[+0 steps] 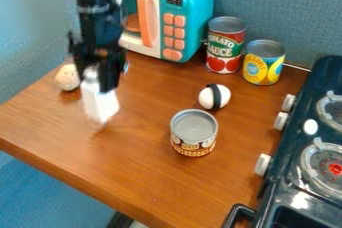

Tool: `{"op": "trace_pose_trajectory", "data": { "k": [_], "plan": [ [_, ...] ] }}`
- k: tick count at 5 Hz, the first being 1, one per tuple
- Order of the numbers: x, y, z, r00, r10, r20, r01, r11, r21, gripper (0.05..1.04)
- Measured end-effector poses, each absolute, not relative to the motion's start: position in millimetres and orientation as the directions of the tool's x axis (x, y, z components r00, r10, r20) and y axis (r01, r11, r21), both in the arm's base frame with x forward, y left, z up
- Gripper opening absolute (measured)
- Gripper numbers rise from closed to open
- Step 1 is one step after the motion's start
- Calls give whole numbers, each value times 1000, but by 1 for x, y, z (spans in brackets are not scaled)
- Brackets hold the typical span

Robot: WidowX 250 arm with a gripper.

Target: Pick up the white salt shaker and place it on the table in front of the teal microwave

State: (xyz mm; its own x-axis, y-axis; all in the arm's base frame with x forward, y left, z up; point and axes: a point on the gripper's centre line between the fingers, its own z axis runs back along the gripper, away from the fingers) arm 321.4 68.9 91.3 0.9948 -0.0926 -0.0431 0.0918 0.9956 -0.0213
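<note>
A white bottle (pixel 99 103) is directly below the claw (pixel 101 74), clamped at its top. A pale round object (pixel 67 77) lies just beside the claw, a toy microwave (pixel 151 17) near it. Farther from it on the desk (pixel 143 137) are a black-banded white egg (pixel 224 95) and a short can (pixel 194 133).

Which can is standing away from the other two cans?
It's the short can with the brown-and-cream label, out in front. The red-and-green can and the yellow-and-blue can stand side by side at the back.
</note>
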Motion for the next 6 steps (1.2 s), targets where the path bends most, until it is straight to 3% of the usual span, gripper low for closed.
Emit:
{"op": "trace_pose_trajectory", "data": {
  "k": [1, 2, 3, 4, 6],
  "plan": [
    [348, 77, 103, 998, -22, -51, 24, 998, 51, 630],
    [376, 65, 108, 997, -44, -56, 47, 997, 57, 630],
    [402, 64, 80, 990, -52, -129, 55, 998, 16, 630],
    [425, 67, 77, 990, -52, -133, 54, 999, 11, 630],
    [438, 72, 64, 985, -48, -165, 52, 998, 22, 630]
  ]
}}
